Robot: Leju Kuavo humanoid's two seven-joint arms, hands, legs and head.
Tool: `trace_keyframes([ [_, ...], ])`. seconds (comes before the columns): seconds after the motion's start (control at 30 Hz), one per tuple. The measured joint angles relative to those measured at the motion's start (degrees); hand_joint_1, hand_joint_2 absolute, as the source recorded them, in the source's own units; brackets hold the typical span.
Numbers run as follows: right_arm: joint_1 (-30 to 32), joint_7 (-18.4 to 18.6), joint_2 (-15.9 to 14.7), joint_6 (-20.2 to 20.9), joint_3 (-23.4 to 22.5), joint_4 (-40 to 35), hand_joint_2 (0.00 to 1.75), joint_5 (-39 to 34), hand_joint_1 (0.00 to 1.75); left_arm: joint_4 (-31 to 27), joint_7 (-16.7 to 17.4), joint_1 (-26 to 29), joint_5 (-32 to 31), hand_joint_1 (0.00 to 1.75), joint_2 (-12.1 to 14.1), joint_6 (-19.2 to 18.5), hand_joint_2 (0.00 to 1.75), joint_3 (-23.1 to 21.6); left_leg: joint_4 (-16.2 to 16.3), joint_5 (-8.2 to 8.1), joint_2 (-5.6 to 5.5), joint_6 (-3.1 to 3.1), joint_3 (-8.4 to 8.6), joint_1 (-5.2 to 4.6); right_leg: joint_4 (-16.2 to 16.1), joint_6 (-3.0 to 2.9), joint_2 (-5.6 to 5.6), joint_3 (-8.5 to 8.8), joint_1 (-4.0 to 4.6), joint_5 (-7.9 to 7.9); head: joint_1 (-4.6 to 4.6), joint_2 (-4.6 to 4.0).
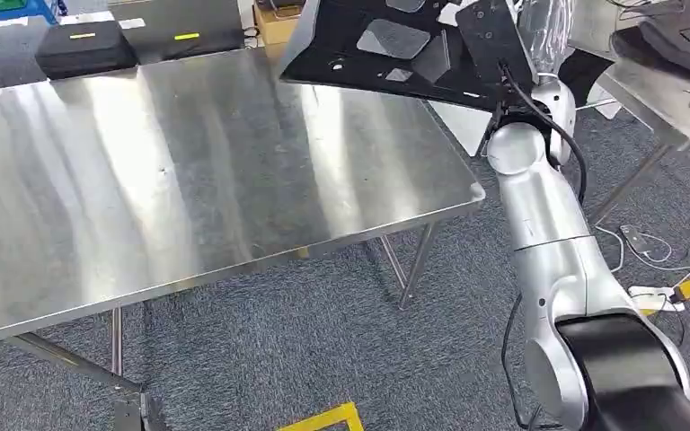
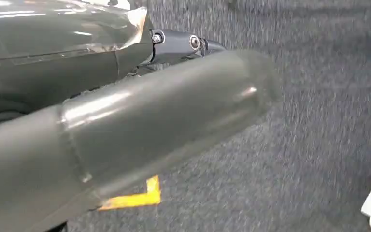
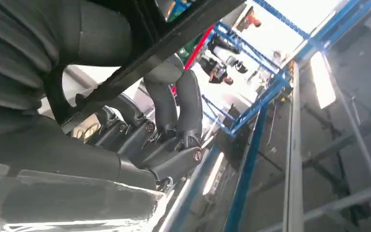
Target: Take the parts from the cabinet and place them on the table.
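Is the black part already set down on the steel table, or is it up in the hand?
Up: the right hand grips the black part, tilted above the table corner.

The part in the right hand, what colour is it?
Black part; the head view shows it best.

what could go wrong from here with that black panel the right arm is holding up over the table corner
1. The right hand grips the black panel at one edge only, so the wide part could tilt or slip as it comes down.
2. The panel hangs over the far right corner of the steel table; set down there, it might overhang and slide off.
3. The cable running along the right arm lies close to the panel and could snag.
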Motion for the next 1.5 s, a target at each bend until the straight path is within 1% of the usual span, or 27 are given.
trace_keyframes([
  [0.03,-0.01,0.07,0.11,-0.02,0.07,-0.07,1.75,0.02,1.75,-0.07,0.00,-0.18,0.04,0.00,0.07,0.00,0.00,0.02,-0.63,0.28,-0.11,0.58,0.56,-0.13,-0.06,0.53,-0.17,-0.06,-0.04,-0.37,-0.07,0.00],
  [0.07,-0.07,0.13,0.04,-0.07,0.11,-0.07,1.75,0.02,1.75,-0.09,-0.04,-0.29,0.09,0.00,0.04,-0.02,0.00,0.04,-1.00,0.37,-0.32,1.01,1.21,-0.07,1.17,0.38,-0.24,-0.76,-0.32,-1.02,0.19,0.00],
  [0.1,-0.32,0.24,0.13,-0.09,0.26,-0.07,1.75,0.00,1.75,-0.09,-0.04,-0.48,0.13,0.00,0.20,-0.13,0.00,0.09,-1.10,0.17,-0.42,1.62,1.45,-0.18,4.85,-0.18,-0.17,-2.69,-0.20,-2.36,0.30,0.00],
  [0.17,-0.39,0.28,0.06,-0.13,0.42,0.02,1.75,-0.17,1.75,-0.09,-0.04,-0.78,0.17,0.00,0.28,-0.31,0.00,0.24,-1.10,-0.31,-0.68,2.32,1.78,-0.56,15.63,-0.92,-0.12,-8.66,0.05,-5.38,0.39,0.00],
  [0.2,-0.27,0.44,-0.07,-0.15,0.44,0.13,1.75,-0.35,1.75,-0.07,-0.04,-0.75,0.17,0.00,0.28,-0.39,0.00,0.24,-1.10,-0.63,-0.93,2.67,2.05,-0.85,20.19,-0.97,-0.01,-11.69,0.54,-6.18,0.46,0.00],
  [0.23,-0.11,0.44,-0.24,-0.20,0.44,0.15,1.75,-0.50,1.75,-0.07,-0.04,-0.69,0.15,0.00,0.26,-0.48,0.00,0.28,-1.10,-0.96,-1.20,2.87,2.43,-1.21,21.21,-0.93,0.09,-13.10,0.95,-5.75,0.46,0.00],
  [0.27,0.01,0.53,-0.39,-0.24,0.46,0.15,1.75,-0.74,1.75,-0.07,-0.04,-0.68,0.13,0.00,0.22,-0.52,0.00,0.28,-1.10,-1.35,-1.56,3.08,2.89,-1.54,19.30,-0.94,0.16,-12.87,1.30,-4.16,0.44,0.00],
  [0.3,0.05,0.59,-0.70,-0.26,0.46,0.13,1.75,-0.87,1.75,-0.07,-0.04,-0.70,0.02,0.00,0.20,-0.57,0.00,0.28,-1.10,-1.87,-1.95,3.26,3.53,-1.93,14.38,-1.03,0.23,-11.14,1.90,-1.30,0.52,0.00],
  [0.37,0.10,0.61,-1.37,-0.28,0.53,-0.26,1.75,-1.22,1.75,-0.06,-0.07,-0.70,-0.26,0.00,0.07,-0.68,0.00,0.31,-1.13,-3.05,-2.36,3.44,4.76,-2.43,2.45,-2.18,0.47,-6.67,3.21,4.45,0.50,0.00],
  [0.4,0.15,0.66,-1.72,-0.33,0.55,-0.41,1.75,-1.35,1.75,0.02,-0.07,-0.69,-0.52,0.00,-0.18,-0.68,0.00,0.35,-0.84,-3.77,-2.66,3.13,4.98,-3.31,1.00,-3.24,0.29,-5.16,3.96,4.07,0.28,0.00],
  [0.43,0.45,0.81,-2.03,-0.39,0.57,-0.64,1.75,-1.44,1.75,0.02,-0.13,-0.72,-0.66,0.00,-0.15,-0.72,0.00,0.37,-0.90,-4.11,-2.73,3.03,4.96,-3.02,0.80,-3.49,0.01,-5.01,3.40,3.85,0.31,0.00],
  [0.5,1.46,0.87,-2.80,-0.46,0.57,-1.48,1.75,-1.81,1.75,0.02,-0.13,-0.79,-1.11,0.00,-0.26,-0.87,0.00,0.37,-1.21,-4.50,-2.57,2.45,5.19,-2.59,0.99,-4.34,0.12,-5.01,3.72,3.28,0.41,0.00],
  [0.57,2.39,0.98,-3.43,-0.46,0.46,-3.03,1.75,-1.99,1.75,-0.11,-0.24,-1.05,-1.27,0.00,-0.21,-0.92,0.00,0.33,-0.65,-5.80,-2.10,1.75,5.02,-2.76,-0.12,-4.65,0.15,-4.21,2.40,3.10,0.50,0.00],
  [0.6,2.90,1.01,-3.54,-0.46,0.35,-3.65,1.75,-1.93,1.75,-0.11,-0.24,-1.21,-1.33,0.00,-0.35,-0.88,0.00,0.31,2.08,-7.29,-1.62,1.23,3.75,-2.64,-0.35,-5.07,0.14,-3.84,2.19,2.82,0.13,0.00],
  [0.67,4.67,1.12,-3.74,-0.46,0.24,-4.31,1.75,-1.64,1.75,-0.07,-0.24,-1.26,-1.55,0.00,-0.33,-0.83,0.00,0.28,11.78,-11.32,-1.60,0.62,-1.56,-1.80,-0.35,-5.30,0.24,-3.47,2.11,2.37,0.11,0.00],
  [0.7,5.97,1.29,-3.87,-0.46,0.18,-4.39,1.75,-1.40,1.75,0.00,-0.24,-1.19,-1.66,0.00,-0.35,-0.83,0.00,0.28,16.18,-12.55,-1.60,0.31,-4.37,-1.46,-0.34,-5.08,0.28,-3.19,2.01,2.13,0.11,0.00],
  [0.73,7.19,1.47,-4.04,-0.46,0.13,-4.44,1.75,-1.23,1.75,0.02,-0.24,-1.06,-1.66,0.00,-0.35,-0.81,0.00,0.28,18.17,-12.17,-1.58,-0.12,-6.16,-1.14,-0.31,-4.82,0.30,-2.92,1.85,1.84,0.13,0.00],
  [0.77,8.11,1.55,-4.11,-0.46,0.09,-4.44,1.75,-0.98,1.75,0.04,-0.24,-0.92,-1.66,0.00,-0.35,-0.79,0.00,0.28,17.30,-10.13,-1.55,-0.68,-6.68,-0.76,-0.19,-4.57,0.31,-2.70,1.67,1.61,0.17,0.00],
  [0.8,8.58,1.64,-4.13,-0.46,0.00,-4.44,1.75,-0.68,1.75,0.02,-0.24,-0.88,-1.66,0.00,-0.28,-0.72,0.00,0.30,13.59,-6.46,-1.44,-1.40,-6.04,-0.30,0.17,-4.10,0.34,-2.61,1.36,1.27,0.15,0.00],
  [0.87,8.56,1.64,-4.13,-0.50,-0.20,-4.61,1.75,-0.31,1.75,0.04,-0.26,-0.88,-1.66,0.00,-0.22,-0.66,0.00,0.28,3.48,0.42,-0.66,-2.74,-2.98,0.90,1.19,-3.18,0.44,-2.64,0.87,0.57,0.00,0.00],
  [0.9,8.54,1.64,-4.13,-0.53,-0.35,-4.79,1.75,-0.28,1.75,0.24,-0.26,-0.88,-1.66,0.00,-0.61,-0.68,0.00,0.28,2.71,-0.48,-0.75,-3.34,-2.55,0.53,1.53,-2.71,0.61,-2.79,1.37,0.30,-0.20,0.00],
  [0.93,8.46,1.64,-4.20,-0.57,-0.50,-4.83,1.75,-0.24,1.75,0.26,-0.31,-0.88,-1.66,0.00,-0.39,-0.68,0.00,0.28,1.44,-0.83,-0.90,-2.28,-1.53,0.64,2.05,-2.53,0.63,-3.11,1.55,0.18,-0.28,0.00],
  [0.97,8.48,1.62,-4.26,-0.59,-0.63,-4.94,1.75,-0.15,1.75,0.33,-0.28,-0.80,-1.64,0.00,-0.48,-0.68,0.00,0.31,1.55,-0.47,-0.91,-0.97,-1.65,0.70,2.48,-2.80,0.68,-3.34,2.01,0.13,-0.05,0.00],
  [1.3,8.47,1.64,-4.26,-0.59,-0.74,-4.98,1.75,-0.15,1.75,0.33,-0.33,-0.83,-1.53,0.00,-0.48,-0.68,0.00,0.31,1.57,-0.46,-0.92,-0.93,-1.73,0.50,2.36,-2.84,0.66,-3.25,1.81,0.33,0.09,0.00],
  [1.4,7.96,1.62,-4.09,-0.59,-0.94,-5.01,1.75,0.09,1.75,0.33,-0.59,-0.86,-0.92,0.00,-0.37,-0.66,0.00,0.37,1.57,-0.37,-1.63,-0.33,-1.68,-0.26,1.73,-2.81,0.07,-2.94,1.88,0.34,0.39,0.00],
  [1.43,6.80,1.64,-2.89,-0.66,-0.96,-4.79,1.75,1.26,1.75,0.33,-0.87,-0.84,-0.18,0.00,-0.04,-0.66,0.00,0.85,1.58,-0.48,-1.63,0.49,-1.68,-0.75,1.60,-2.53,-0.04,-2.92,1.60,0.48,0.35,0.00],
  [1.5,5.01,3.21,-1.97,-1.07,-1.09,-1.44,1.75,6.17,1.75,0.33,-0.90,-0.84,0.07,0.00,0.07,-0.68,0.00,1.11,1.61,-0.49,-1.60,0.69,-1.66,-0.85,1.57,-2.39,-0.04,-2.90,1.49,0.56,0.37,0.00],
])
